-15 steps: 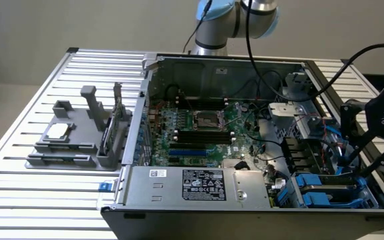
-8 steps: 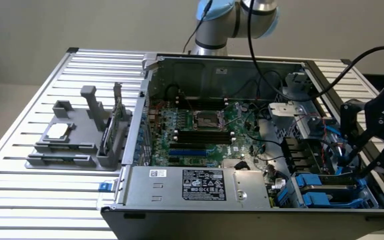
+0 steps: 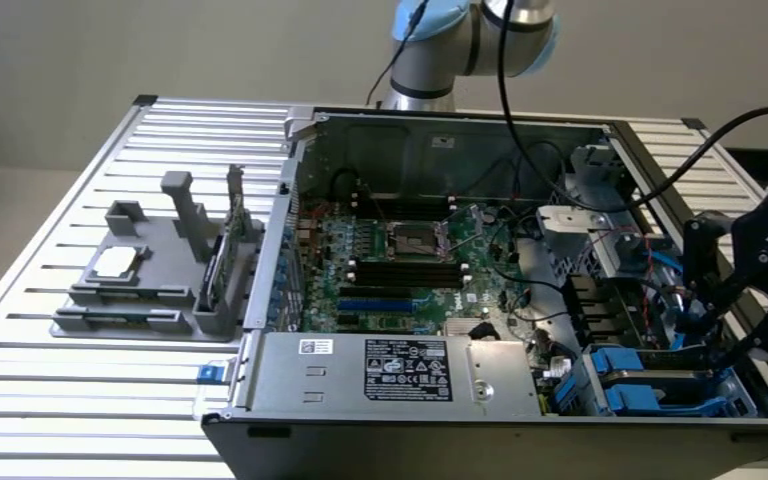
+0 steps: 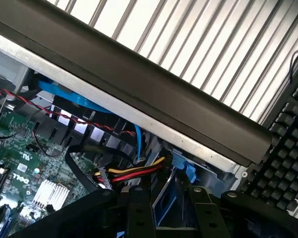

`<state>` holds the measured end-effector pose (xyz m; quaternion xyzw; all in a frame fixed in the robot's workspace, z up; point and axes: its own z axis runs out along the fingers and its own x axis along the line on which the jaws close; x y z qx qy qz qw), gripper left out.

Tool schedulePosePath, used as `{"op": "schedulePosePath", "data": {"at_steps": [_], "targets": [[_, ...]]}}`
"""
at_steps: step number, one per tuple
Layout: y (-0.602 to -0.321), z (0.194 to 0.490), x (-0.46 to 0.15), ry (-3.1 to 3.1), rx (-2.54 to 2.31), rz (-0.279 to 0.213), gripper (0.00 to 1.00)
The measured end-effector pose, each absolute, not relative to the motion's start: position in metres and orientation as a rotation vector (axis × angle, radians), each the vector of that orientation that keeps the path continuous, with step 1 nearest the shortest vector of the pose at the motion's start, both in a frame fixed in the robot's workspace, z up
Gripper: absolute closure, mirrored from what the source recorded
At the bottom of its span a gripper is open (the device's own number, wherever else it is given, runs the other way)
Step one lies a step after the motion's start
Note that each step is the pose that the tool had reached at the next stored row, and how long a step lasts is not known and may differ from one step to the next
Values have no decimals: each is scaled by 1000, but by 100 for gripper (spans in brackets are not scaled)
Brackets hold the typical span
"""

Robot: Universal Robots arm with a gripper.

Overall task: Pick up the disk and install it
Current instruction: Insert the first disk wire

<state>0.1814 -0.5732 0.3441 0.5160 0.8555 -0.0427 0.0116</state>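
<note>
The disk (image 3: 640, 385), a metal drive framed by a bright blue plastic carrier, is seen in the drive bay at the near corner of the open computer case (image 3: 357, 125), on the exterior view's right. In the wrist view, a sliver of the disk (image 4: 165, 191) with its blue bracket is visible between the two black fingers (image 4: 139, 210) of the end effector (image 4: 166, 213), which are set on either side of it; whether they are actually pinching the disk or merely standing around it cannot be told. In the exterior view, the end effector (image 3: 720, 345) is lowered over the same bay, with the black wrist assembly above it and a thick black cable (image 3: 704, 145) looped over the case wall.

Beside the bay, a bundle of red, yellow and black power wires (image 4: 134, 172) and a blue data cable (image 4: 137, 141) are shown running toward the drives. The green motherboard (image 3: 391, 265) is laid out across the middle of the case, with its CPU socket (image 3: 408, 238) exposed. The grey labelled power supply (image 3: 384, 370) is mounted along the near edge. Outside the case, on the exterior view's left, a grey fixture (image 3: 157, 280) carrying a small silver-white chip (image 3: 115, 262) is placed on the slatted tabletop (image 3: 77, 400). The arm's blue-capped joint (image 3: 471, 40) is seen behind the case.
</note>
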Motion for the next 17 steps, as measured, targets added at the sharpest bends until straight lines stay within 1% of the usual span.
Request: {"op": "schedulePosePath", "data": {"at_steps": [5,17], "targets": [[-574,344,181,2669,1642,-94,66],[-577,343,181,2607,1759,-73,66]]}}
